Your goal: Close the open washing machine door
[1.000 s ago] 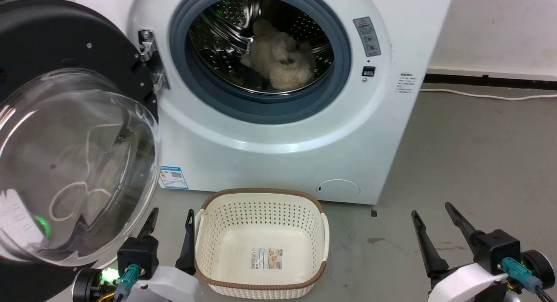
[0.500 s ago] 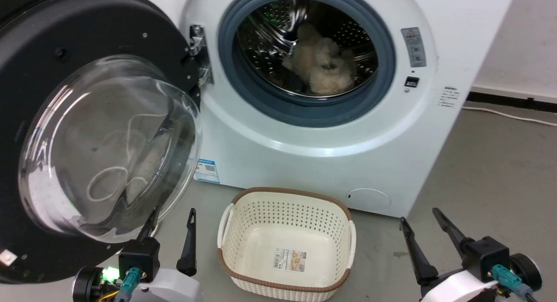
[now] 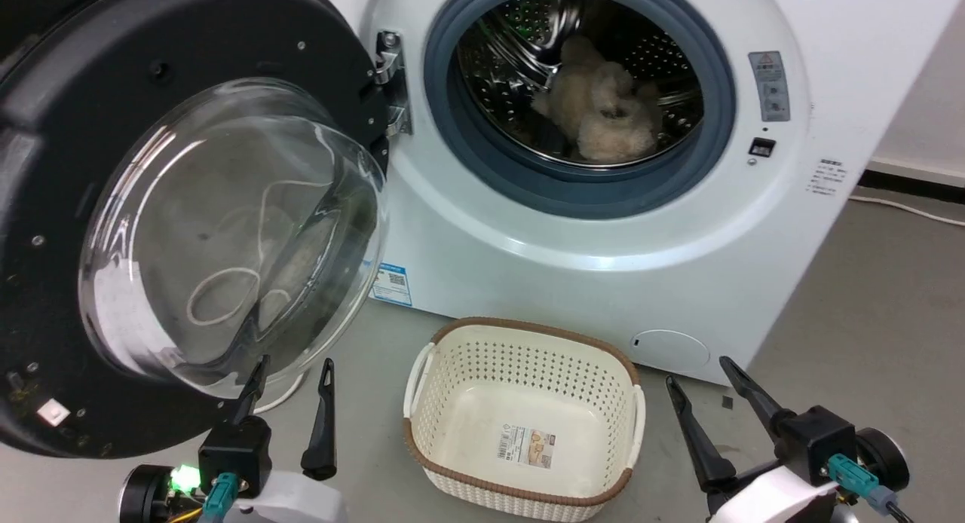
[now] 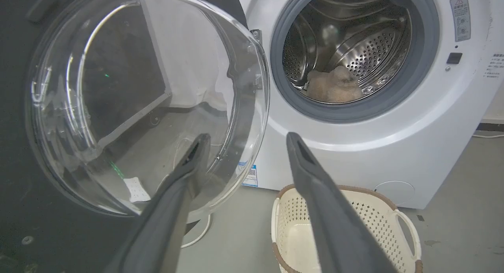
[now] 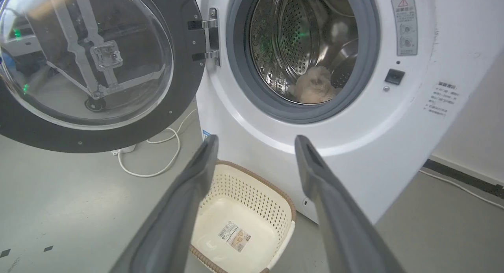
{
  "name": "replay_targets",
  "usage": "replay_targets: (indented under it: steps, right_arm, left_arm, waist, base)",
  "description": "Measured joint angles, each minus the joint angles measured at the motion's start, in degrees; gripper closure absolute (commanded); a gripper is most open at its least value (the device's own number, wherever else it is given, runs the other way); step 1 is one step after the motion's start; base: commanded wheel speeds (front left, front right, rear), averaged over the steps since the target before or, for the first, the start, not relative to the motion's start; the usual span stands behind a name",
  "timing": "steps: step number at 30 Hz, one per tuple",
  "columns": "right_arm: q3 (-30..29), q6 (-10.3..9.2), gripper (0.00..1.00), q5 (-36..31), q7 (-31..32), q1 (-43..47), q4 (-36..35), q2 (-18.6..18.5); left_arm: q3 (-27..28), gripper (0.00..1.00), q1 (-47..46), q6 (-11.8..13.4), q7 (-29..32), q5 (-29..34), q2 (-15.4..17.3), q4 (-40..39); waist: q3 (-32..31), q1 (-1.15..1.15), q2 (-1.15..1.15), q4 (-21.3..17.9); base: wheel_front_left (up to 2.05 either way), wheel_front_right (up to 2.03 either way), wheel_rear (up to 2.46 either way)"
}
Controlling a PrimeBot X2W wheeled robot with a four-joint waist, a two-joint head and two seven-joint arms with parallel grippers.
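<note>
The big white washing machine stands on the grey floor with its round hole open. You can see the grey ring and the shiny drum with little holes.

The washing machine door is swung wide open on the machine's left side. It hangs on a metal hinge. It has a wide black rim and a see-through glass bowl in the middle.

A cream basket with a brown edge sits on the floor just in front of the machine.

The left gripper is low down by the bottom of the door. Its fingers are spread apart and hold nothing. One fingertip looks to be over the glass, but I cannot tell if it touches.

The right gripper is low on the other side of the basket, fingers apart too, with nothing in them.

A fluffy tan thing lies inside the drum. A white cord lies on the floor under the door. A small blue sticker is on the machine's front.
</note>
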Motion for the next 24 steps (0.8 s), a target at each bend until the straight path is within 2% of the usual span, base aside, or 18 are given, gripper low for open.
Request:
replay_targets:
  steps: [24]
  right_arm:
    - [3.65,0.0,0.0,1.99,-3.07,-0.32,2.12,-0.81]
  left_arm:
    - [-0.57,0.0,0.71,1.04,-3.05,-0.05,1.48,-0.4]
  waist:
    - [-0.57,0.0,0.0,5.79]
  base:
    - [0.0,0.0,0.0]
